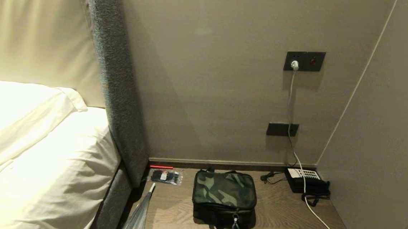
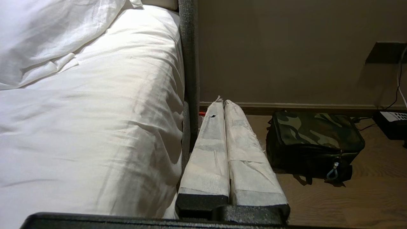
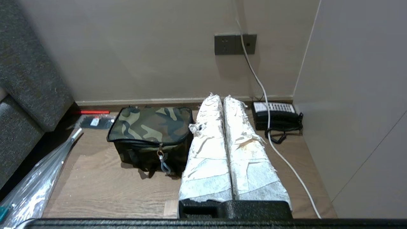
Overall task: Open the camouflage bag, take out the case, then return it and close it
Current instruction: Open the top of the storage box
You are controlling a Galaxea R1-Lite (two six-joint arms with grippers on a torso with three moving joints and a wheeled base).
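The camouflage bag [image 1: 224,195] [image 2: 314,140] [image 3: 152,133] stands zipped shut on the wooden bedside surface, its ring pull with a pale loop hanging at the front. The case is out of view. Neither arm shows in the head view. My left gripper [image 2: 222,102], wrapped in white, is shut and empty, held back from the bag on the bed's side of it. On the bag's phone side my right gripper [image 3: 219,98] is also shut and empty, set back from the bag.
A black desk phone [image 1: 307,181] with a coiled cord sits in the back right corner, and a white cable [image 1: 320,219] trails across the surface. A folded clear umbrella, a small packet [image 1: 165,177] and a red pen [image 1: 161,167] lie beside the bed [image 1: 42,160].
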